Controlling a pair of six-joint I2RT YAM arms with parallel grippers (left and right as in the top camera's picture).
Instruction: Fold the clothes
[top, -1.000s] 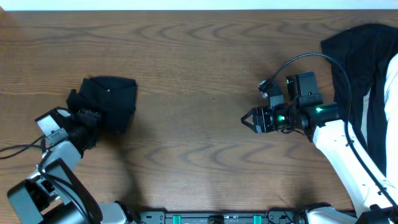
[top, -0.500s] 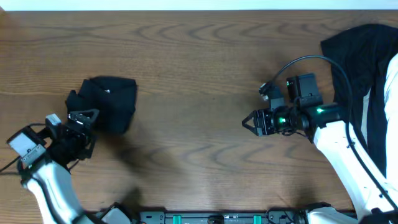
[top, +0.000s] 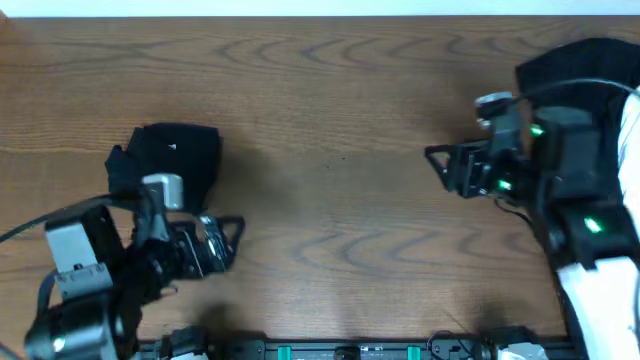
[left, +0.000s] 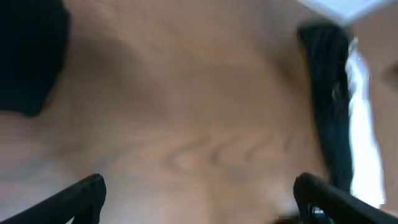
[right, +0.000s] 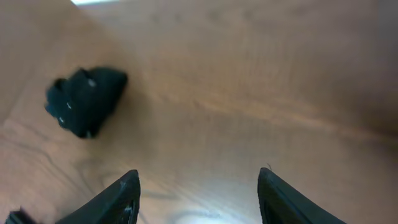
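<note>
Left end effector (top: 236, 240): withdrawn from the folded black garment (top: 172, 165), open, empty.
Right end effector (top: 440, 168): shifted rightward, open, empty.
Garments: I count three, including the black heap (top: 575, 75).

I see one black garment (top: 178, 162) folded into a compact, roughly square bundle, lying on the table (top: 330, 120) at its left side. There's a tiny white mark (top: 173, 147) near the far edge; I can't make out any lettering. A second black garment (top: 575, 70) lies unfolded and rumpled at the far right corner, well apart from the bundle.
</note>
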